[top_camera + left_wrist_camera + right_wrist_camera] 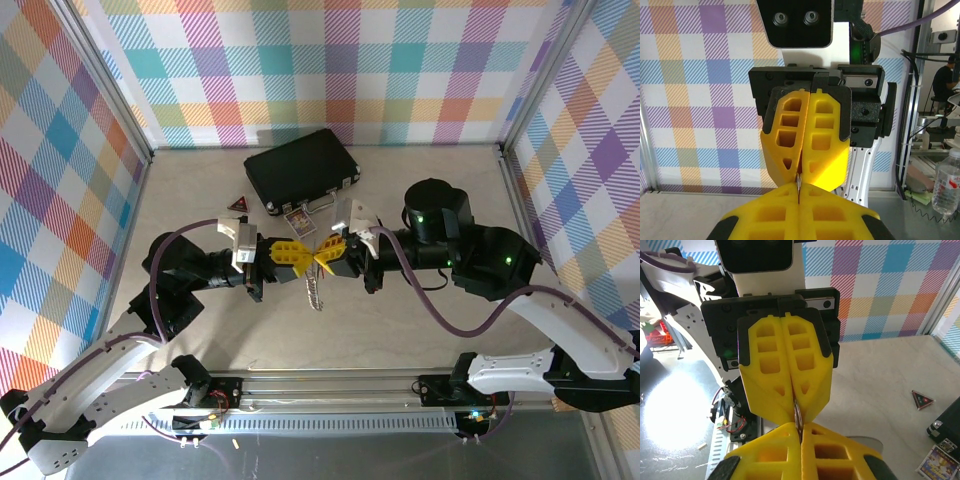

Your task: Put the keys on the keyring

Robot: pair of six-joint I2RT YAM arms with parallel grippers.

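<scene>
Left end effector (303,260) and right end effector (322,260) meet tip to tip above the table's (450,330) middle. Both seem pinched on the keyring (797,416), and its chain (316,290) dangles below. Light, stiff, slippery metal: best gripped on its flat sides.

Clamped left hand (303,258), clamped right hand (319,261), tip-to-tip

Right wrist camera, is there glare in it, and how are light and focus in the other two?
Right wrist view: a blown-out white patch at lower left, and the near right claw looks soft. Left wrist view: a bright hot spot on the right claw's yellow finger. Top view: even light, faint shadows, the thin chain barely resolved.
</scene>
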